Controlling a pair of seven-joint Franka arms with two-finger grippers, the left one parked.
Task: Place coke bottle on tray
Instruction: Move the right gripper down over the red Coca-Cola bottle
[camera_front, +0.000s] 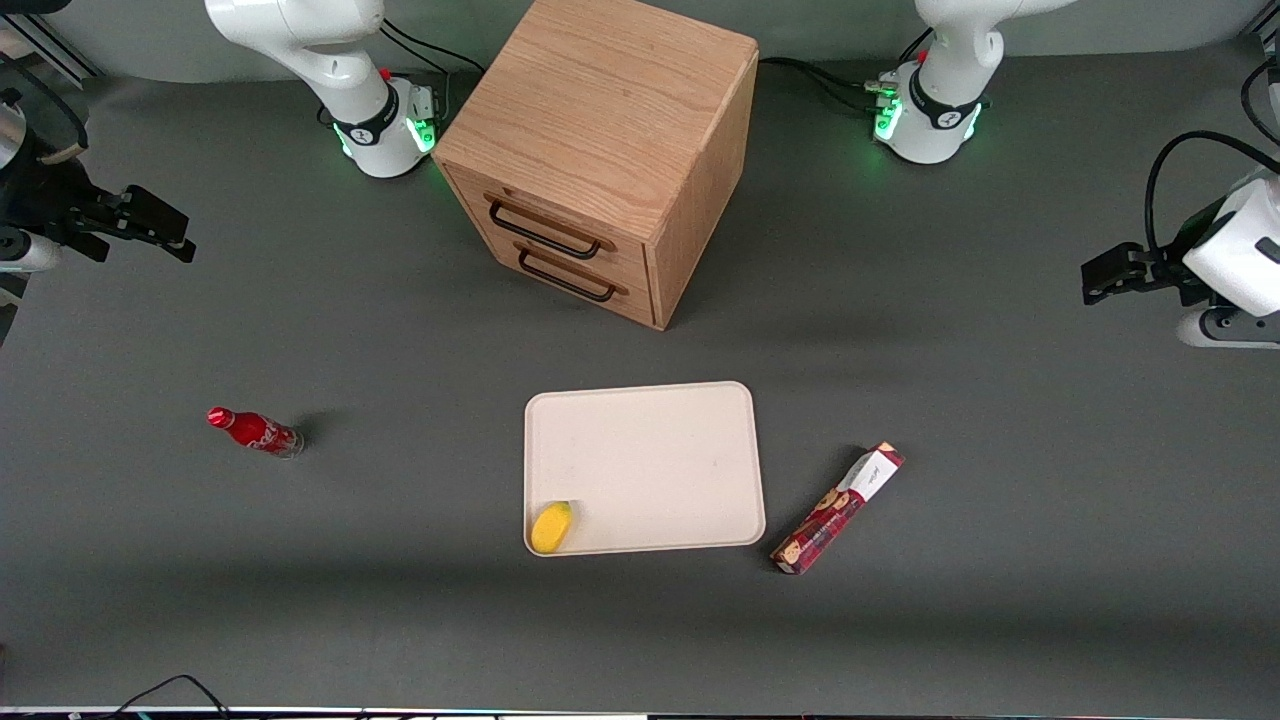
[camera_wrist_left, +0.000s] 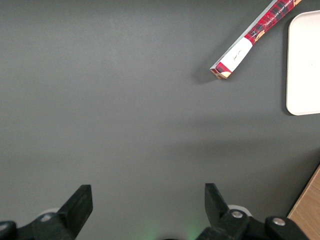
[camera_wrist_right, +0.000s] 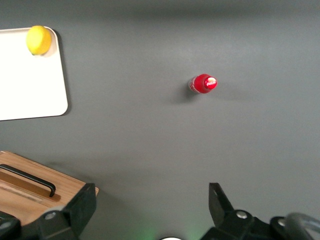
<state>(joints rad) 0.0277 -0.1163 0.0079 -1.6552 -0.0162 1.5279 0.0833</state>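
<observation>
Pre-grasp: gripper (camera_front: 150, 228) up high w/ jaws wide open, empty; next drop over upright coke bottle (camera_front: 254, 432), well apart from tray (camera_front: 700, 395).

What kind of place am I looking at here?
Probably a robotics lab test bench: a grey table holding staged props, namely a coke bottle, a tray and a wooden drawer cabinet. The working arm's claw hangs open, farther from the camera than the bottle.

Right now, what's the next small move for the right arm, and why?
Probably carry the end effector over the coke bottle and lower. Its fingers are open and hold nothing, well above the table, and the bottle stands upright toward the working arm's end, off the tray, which holds only a yellow fruit.
</observation>
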